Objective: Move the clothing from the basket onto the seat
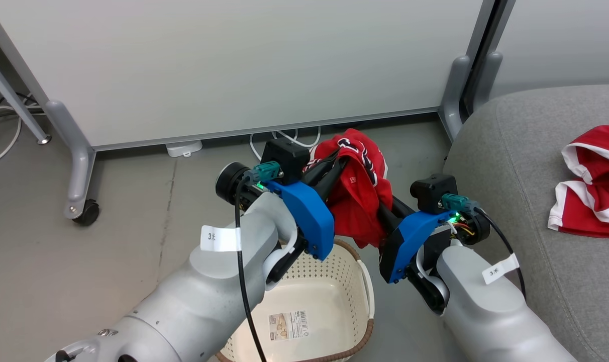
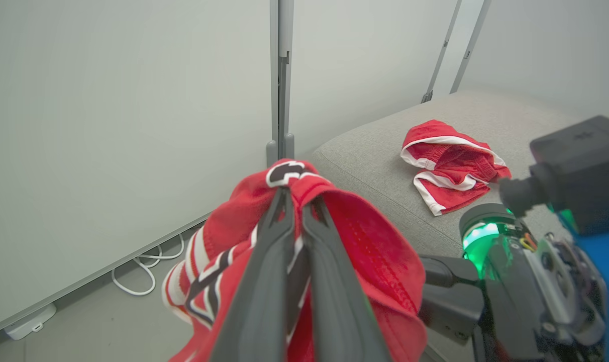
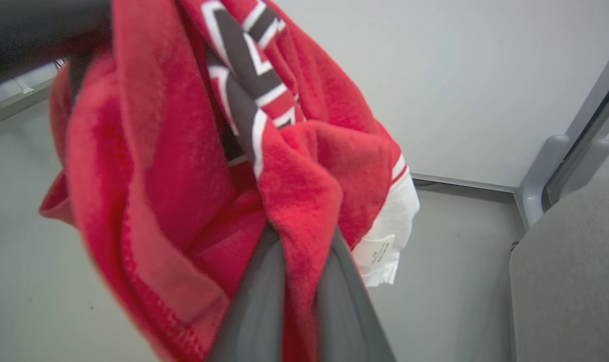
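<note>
The head view looks steeply down from the robot's head at the floor, with the basket near its bottom edge and the seat at its right. The left wrist view sits right behind the red jersey, facing across to the seat. The right wrist view is nearer still, pressed against that jersey, facing the white panel. All three share jersey, panel and seat
</note>
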Controlling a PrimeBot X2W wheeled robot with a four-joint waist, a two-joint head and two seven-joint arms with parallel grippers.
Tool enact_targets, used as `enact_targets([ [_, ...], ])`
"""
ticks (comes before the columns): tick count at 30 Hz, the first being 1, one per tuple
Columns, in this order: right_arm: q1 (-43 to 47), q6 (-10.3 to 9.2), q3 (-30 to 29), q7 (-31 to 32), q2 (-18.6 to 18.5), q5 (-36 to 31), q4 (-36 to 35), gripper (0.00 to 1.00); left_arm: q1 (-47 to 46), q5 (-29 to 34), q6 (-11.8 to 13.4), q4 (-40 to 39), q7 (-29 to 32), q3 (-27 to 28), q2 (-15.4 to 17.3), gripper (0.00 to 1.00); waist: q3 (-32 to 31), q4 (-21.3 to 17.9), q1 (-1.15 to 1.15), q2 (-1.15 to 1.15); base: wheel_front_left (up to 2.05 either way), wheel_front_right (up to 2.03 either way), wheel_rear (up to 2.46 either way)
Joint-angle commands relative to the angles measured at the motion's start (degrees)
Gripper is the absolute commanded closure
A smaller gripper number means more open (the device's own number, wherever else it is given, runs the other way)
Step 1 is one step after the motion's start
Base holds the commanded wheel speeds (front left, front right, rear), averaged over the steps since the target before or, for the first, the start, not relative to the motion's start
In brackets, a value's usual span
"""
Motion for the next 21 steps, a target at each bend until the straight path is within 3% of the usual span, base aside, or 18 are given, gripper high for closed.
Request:
enact_targets([
  [1, -0.95, 0.01, 0.39, -0.58, -0.09, 0.76, 0.52, 1.0, 0.02, -0.36, 0.06, 0.15, -0.53, -0.09, 0.0, 1.0, -0.16, -0.15, 0.0, 0.0, 0.0, 0.0, 0.0],
  [2, -1.06, 0.01, 0.64, -0.69, -0.09, 0.89, 0.73, 1.0, 0.15, -0.44, 0.09, 0.12, -0.6, -0.03, -0.01, 0.82, -0.21, -0.24, 0.0, 0.0, 0.0, 0.0, 0.0],
  [3, -1.21, 0.01, 0.9, -0.93, -0.09, 1.14, 0.87, 1.0, 0.34, -0.56, 0.13, 0.07, -0.65, 0.14, -0.01, 0.52, -0.25, -0.35, 0.0, 0.0, 0.0, 0.0, 0.0],
  [4, -1.33, 0.01, 1.17, -1.14, -0.09, 1.47, 0.89, 1.0, 0.59, -0.58, 0.18, -0.03, -0.65, 0.38, 0.0, 0.05, -0.29, -0.5, 0.0, 0.0, 0.0, 0.0, 0.0],
  [6, -1.41, 0.01, 1.5, -1.24, -0.09, 1.73, 0.83, 1.0, 0.9, -0.51, 0.25, -0.13, -0.75, 0.71, 0.0, 0.0, -0.34, -0.69, 0.0, 0.0, 0.0, 0.0, 0.0],
  [10, -1.89, 0.01, 2.48, -2.05, -0.09, 2.58, 0.73, 1.0, 2.78, 1.57, 0.77, -1.67, -0.92, 3.19, 0.84, 0.0, -0.35, -1.14, 0.0, 0.0, 0.0, 0.0, 0.0],
  [16, -2.42, 0.01, 2.9, -3.16, -0.09, 3.63, 0.88, 1.0, 14.6, 11.11, 2.06, -13.81, -0.91, 14.21, 6.29, 0.0, -0.46, -1.38, 0.0, 0.0, 0.0, 0.0, 0.0],
  [21, -2.29, 0.01, 2.72, -3.49, -0.09, 3.7, 0.81, 1.0, 22.12, 16.68, 2.38, -21.1, -0.92, 21.04, 8.9, 0.0, -0.55, -1.34, 0.0, 0.0, 0.0, 0.0, 0.0],
])
